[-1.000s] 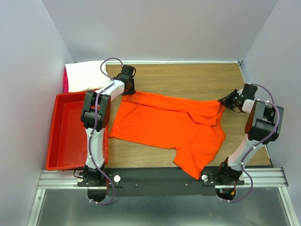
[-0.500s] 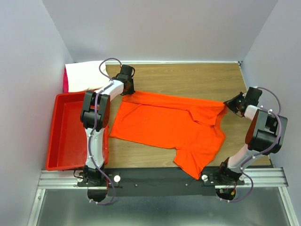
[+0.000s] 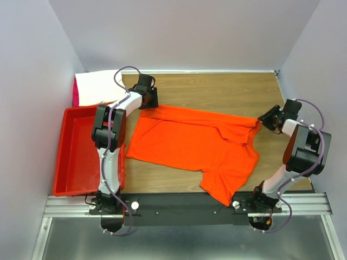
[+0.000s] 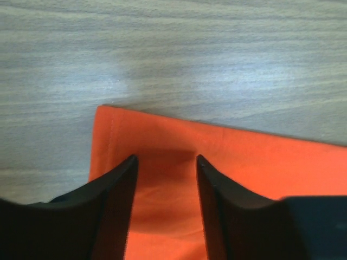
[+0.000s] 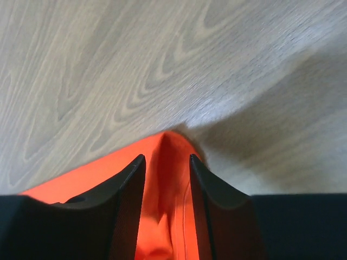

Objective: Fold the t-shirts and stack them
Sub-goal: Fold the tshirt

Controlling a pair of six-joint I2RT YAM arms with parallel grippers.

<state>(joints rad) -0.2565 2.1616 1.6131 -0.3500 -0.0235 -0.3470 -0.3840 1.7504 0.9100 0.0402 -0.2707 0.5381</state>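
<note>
An orange-red t-shirt (image 3: pixel 192 143) lies spread across the wooden table, part folded over at its far right. My left gripper (image 3: pixel 148 103) hovers at the shirt's far left corner (image 4: pixel 116 132), jaws open, with cloth lying loose between the fingers (image 4: pixel 114 195). My right gripper (image 3: pixel 267 118) is at the shirt's far right corner (image 5: pixel 168 143), also open, a raised ridge of cloth between its fingers (image 5: pixel 122 189). A folded white t-shirt (image 3: pixel 96 87) rests at the far left, with a sliver of pink t-shirt (image 3: pixel 76 95) under it.
A red plastic bin (image 3: pixel 81 154) stands at the left, beside the left arm. Bare wood (image 3: pixel 217 89) stretches behind the orange shirt. Grey walls close in on the left, back and right.
Both grippers have opened and let go of the shirt's far corners. The right gripper moved right, pulling its corner outward, before it released.
</note>
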